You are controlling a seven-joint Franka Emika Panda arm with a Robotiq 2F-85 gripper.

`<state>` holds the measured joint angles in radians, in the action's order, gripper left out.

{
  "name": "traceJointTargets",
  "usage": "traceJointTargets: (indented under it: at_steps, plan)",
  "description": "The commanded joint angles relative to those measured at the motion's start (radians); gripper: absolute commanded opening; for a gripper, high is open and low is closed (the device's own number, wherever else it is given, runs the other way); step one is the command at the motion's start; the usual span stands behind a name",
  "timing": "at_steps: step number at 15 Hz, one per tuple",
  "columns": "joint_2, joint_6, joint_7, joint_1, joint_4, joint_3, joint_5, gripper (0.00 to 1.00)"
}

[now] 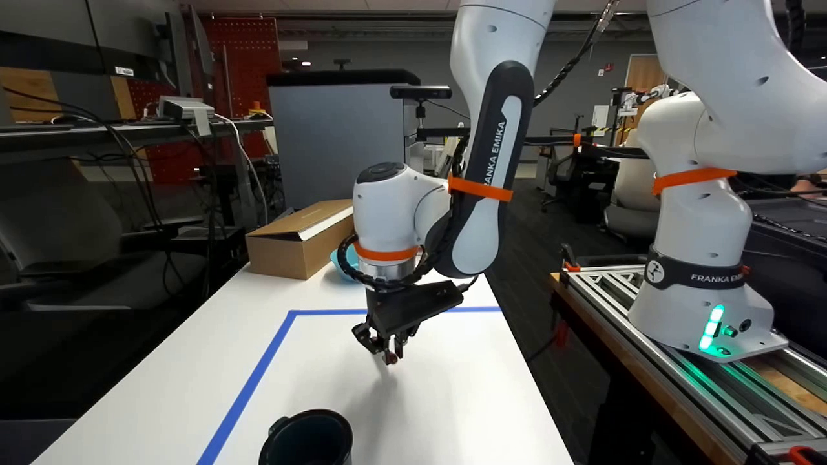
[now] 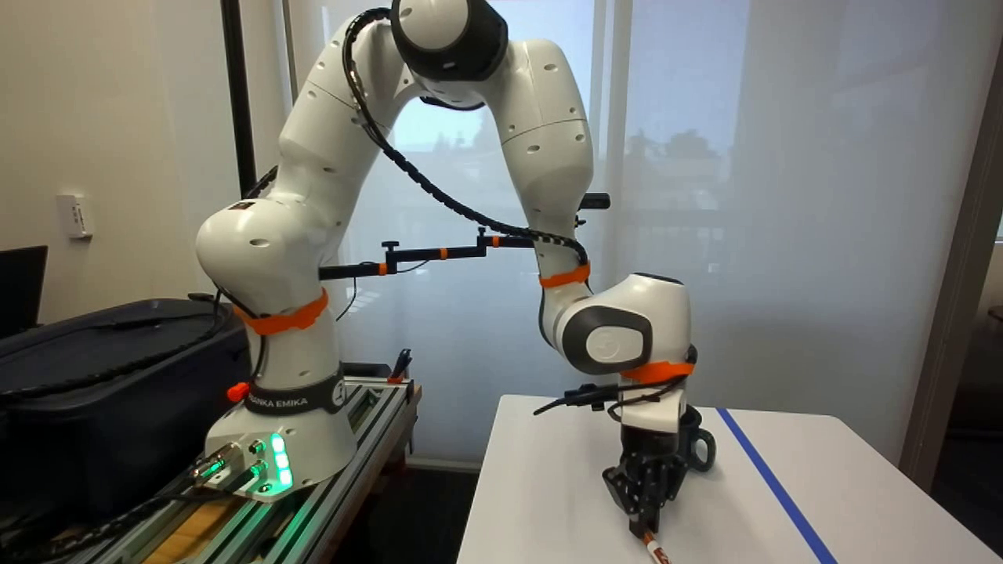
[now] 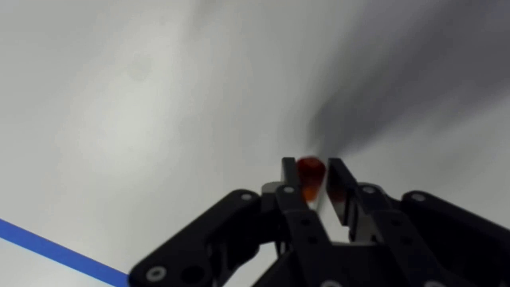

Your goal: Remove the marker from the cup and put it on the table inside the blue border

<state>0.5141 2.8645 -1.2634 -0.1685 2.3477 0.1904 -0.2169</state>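
The white table (image 1: pixel 446 400) spreads under and around the dark cup (image 1: pixel 307 439), the nearest run of blue border (image 1: pixel 258 374) passing on the cup's handle side; the arm (image 2: pixel 548 141) reaches over the table and bends down apart from the cup; a cardboard box (image 1: pixel 297 248) sits well apart from the cup, past the border's far run; the gripper (image 3: pixel 312 160) hangs nearer the cup than the box is, its fingers drawn in close around the marker (image 2: pixel 657 549), how firmly, or whether they still grip it at all, I cannot tell; the marker is out of the cup, at and just below the fingertips, red end turned towards the cup, shaft slanting away from it; its far end is out of sight, and whether it touches the table is unclear; the coming move, I judge, turns on that slant: let the shaft drop flat on the table, inside the border, as the fingers part
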Motion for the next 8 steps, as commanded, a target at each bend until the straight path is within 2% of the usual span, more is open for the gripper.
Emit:
traceJointTargets:
  at_steps: [1, 6, 8]
  plan:
    - [-0.024, -0.007, 0.042, -0.04, 0.002, 0.017, 0.056, 0.59]
    - [-0.226, -0.125, 0.032, -0.089, 0.091, 0.036, 0.055, 0.96]
    - [-0.332, -0.241, -0.014, -0.11, 0.121, 0.051, 0.01, 1.0]
